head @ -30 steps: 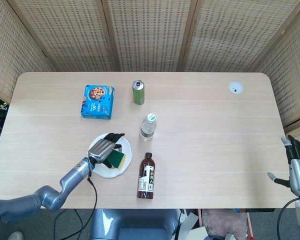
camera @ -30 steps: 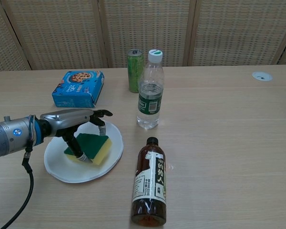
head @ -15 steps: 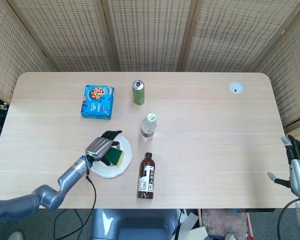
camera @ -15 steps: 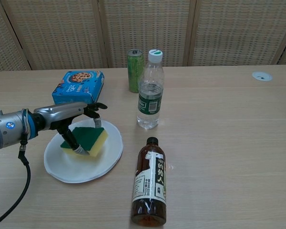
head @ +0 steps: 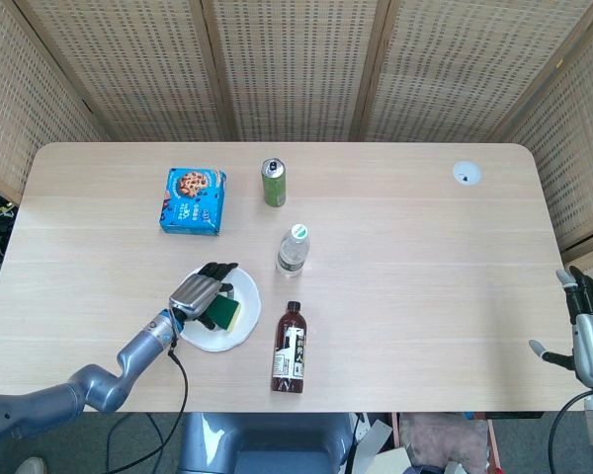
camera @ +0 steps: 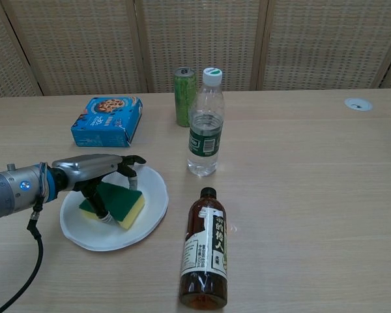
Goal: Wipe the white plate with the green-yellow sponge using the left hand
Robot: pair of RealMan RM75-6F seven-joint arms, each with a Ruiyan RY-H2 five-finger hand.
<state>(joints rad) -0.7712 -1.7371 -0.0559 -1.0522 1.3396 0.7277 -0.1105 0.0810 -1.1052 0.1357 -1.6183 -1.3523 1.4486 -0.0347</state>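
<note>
The white plate (camera: 150, 195) (head: 245, 321) lies near the table's front left. On it rests the green-yellow sponge (camera: 120, 203) (head: 224, 314), green side up. My left hand (camera: 94, 171) (head: 198, 293) reaches over the sponge from the left and holds it, fingers on the far edge and thumb on the near side. My right hand (head: 591, 331) hangs off the table's right edge, fingers spread and holding nothing; the chest view does not show it.
A dark tea bottle (camera: 204, 251) lies on its side right of the plate. A clear water bottle (camera: 204, 124) and a green can (camera: 185, 87) stand behind it. A blue cookie box (camera: 107, 120) sits at the back left. A white disc (camera: 358, 104) marks the far right.
The left hand has slid the sponge across the plate, first toward the far left, then back toward the near side. The right hand has not moved.
</note>
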